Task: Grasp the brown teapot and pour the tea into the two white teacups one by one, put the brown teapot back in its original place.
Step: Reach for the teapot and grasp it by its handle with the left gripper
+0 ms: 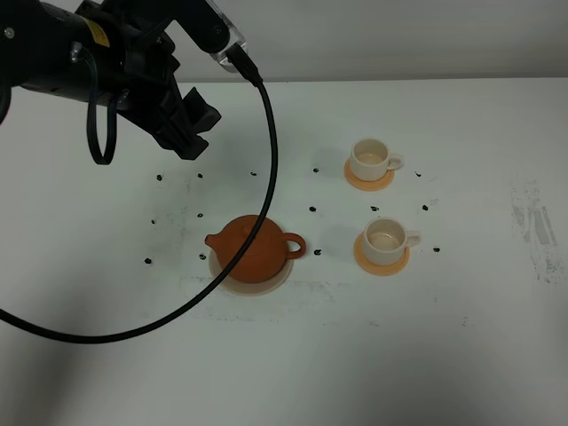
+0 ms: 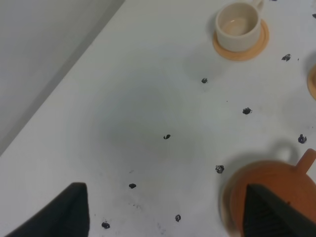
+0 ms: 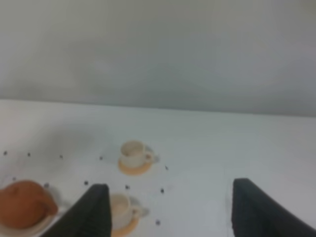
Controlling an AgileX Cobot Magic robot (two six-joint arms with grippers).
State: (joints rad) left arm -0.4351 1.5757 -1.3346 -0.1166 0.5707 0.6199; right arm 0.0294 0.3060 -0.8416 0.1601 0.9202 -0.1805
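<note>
Brown teapot (image 1: 273, 254) looks squat, terracotta; left end effector (image 2: 163, 187) and right end effector (image 3: 170, 184) gape wide

Table (image 1: 461, 373): white and flat, filling most of the high view; its far edge meets the wall.
Wall (image 1: 399, 35): plain pale grey, behind the table.
Far coaster (image 1: 368, 186): small, round and orange, right of the table's middle; only its rim shows.
Near coaster (image 1: 382, 270): the same kind, just in front of the far one and a little to its right; apart from it.
Black dots (image 1: 314, 209): small dark specks scattered over the table's middle, several of them close around both coasters.
Scuffs (image 1: 532, 226): faint grey streaks near the table's right edge, well apart from the coasters.
Smudged line (image 1: 355, 286): thin grey marks running across the table in front of the near coaster.
</note>
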